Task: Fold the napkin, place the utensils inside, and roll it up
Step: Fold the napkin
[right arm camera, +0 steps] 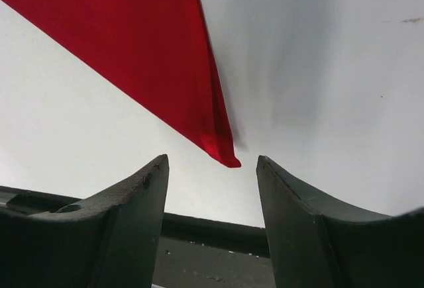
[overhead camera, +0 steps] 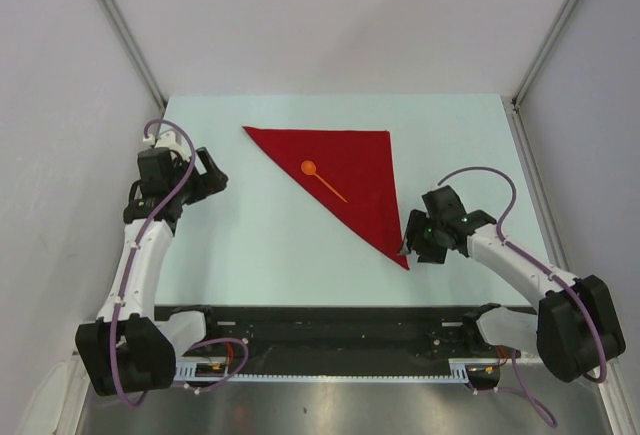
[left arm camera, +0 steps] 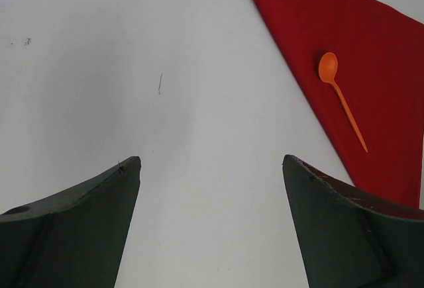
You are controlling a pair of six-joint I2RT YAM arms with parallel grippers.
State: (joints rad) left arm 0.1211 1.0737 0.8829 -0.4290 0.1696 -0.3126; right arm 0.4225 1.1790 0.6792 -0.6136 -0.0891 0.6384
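While left claw (overhead camera: 213, 177) and right claw (overhead camera: 412, 247) are gaping empty, right is hovering by the folded red cloth napkin (overhead camera: 366, 177): pinch both tip layers.

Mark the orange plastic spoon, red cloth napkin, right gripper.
orange plastic spoon (left arm camera: 328, 67): left wrist view, round bowl.
red cloth napkin (overhead camera: 355, 168): top view, bare cloth mid-triangle.
right gripper (right arm camera: 212, 161): right wrist view, between fingertips.

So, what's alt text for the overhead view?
A red napkin folded into a triangle lies on a pale table with an orange spoon on it. The left tool and right tool stand open at its sides.
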